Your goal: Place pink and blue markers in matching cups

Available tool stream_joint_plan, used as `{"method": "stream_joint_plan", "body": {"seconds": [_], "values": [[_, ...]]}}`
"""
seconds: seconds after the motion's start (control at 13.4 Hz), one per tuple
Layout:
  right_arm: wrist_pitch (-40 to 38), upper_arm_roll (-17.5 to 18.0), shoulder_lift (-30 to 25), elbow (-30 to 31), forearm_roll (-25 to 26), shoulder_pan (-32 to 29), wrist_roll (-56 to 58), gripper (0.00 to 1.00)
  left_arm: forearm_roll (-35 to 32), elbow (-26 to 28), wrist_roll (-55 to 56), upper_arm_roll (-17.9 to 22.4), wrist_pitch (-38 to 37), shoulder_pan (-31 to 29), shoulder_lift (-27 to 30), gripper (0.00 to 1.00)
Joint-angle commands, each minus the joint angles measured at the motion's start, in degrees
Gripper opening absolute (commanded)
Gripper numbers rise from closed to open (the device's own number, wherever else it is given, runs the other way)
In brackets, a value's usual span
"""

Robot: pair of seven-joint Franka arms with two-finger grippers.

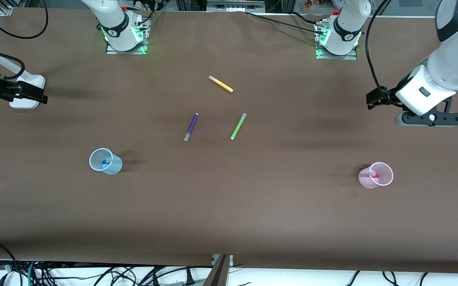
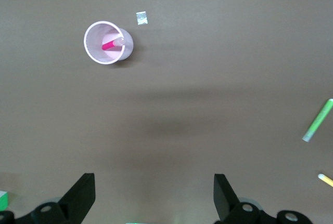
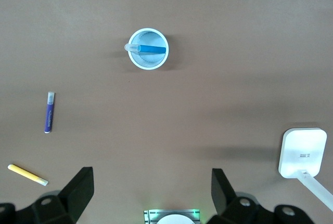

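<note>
Basically done, by the look of it: blue marker (image 1: 105,161) stands inside the blue cup (image 1: 111,166), lower left of the front frame, and pink marker (image 1: 374,174) leans inside the pink cup (image 1: 366,179), lower right. Both wrist views confirm a marker tip poking above each cup rim.

Left gripper (image 2: 154,195) hangs up in the air at the right edge of the front frame, fingers spread wide, nothing between them. Right gripper (image 3: 152,190) sits at the left edge of the front frame, likewise spread apart and empty. Only the right arm looks parked, waiting.

Step in hand, as I judge it: pull-back after the last drop. Next move calls for little, maybe just holding clear of the cups so neither tips.

Distractors lie untouched in the centre of the frame: purple marker (image 1: 191,127), green marker (image 1: 238,126), yellow marker (image 1: 220,84) above them.

Surface is a plain brown table (image 1: 253,210), matte, with soft arm shadows. A white lamp-like stand (image 1: 28,93) sits at far left. Loose cables (image 1: 94,274) run along the bottom edge, and the arm bases glow green at the top.
</note>
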State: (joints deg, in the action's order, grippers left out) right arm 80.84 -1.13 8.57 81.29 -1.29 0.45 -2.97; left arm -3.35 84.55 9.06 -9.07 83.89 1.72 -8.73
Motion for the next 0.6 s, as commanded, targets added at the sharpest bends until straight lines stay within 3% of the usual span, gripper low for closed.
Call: {"method": "stream_joint_plan", "body": {"seconds": [0.0, 0.15, 0.37, 0.52], "values": [[-0.07, 0.07, -0.22, 0.01, 1.11, 0.17, 0.77, 1.0, 2.36, -1.41, -8.15, 10.56, -1.62, 7.6, 0.29, 1.0], [-0.07, 0.07, -0.22, 0.01, 1.02, 0.17, 0.86, 1.0, 2.82, -0.02, -9.5, 10.74, -1.62, 6.72, 1.86, 1.0], [0.02, 0.07, -0.13, 0.01, 1.02, 0.17, 0.77, 1.0, 2.64, 8.58, -9.68, 10.74, 1.53, 6.54, 7.66, 1.0], [0.02, 0.07, -0.13, 0.01, 1.02, 0.25, 0.77, 1.0, 2.64, 9.75, -9.59, 10.22, 2.42, 6.54, 8.2, 1.0]]}}
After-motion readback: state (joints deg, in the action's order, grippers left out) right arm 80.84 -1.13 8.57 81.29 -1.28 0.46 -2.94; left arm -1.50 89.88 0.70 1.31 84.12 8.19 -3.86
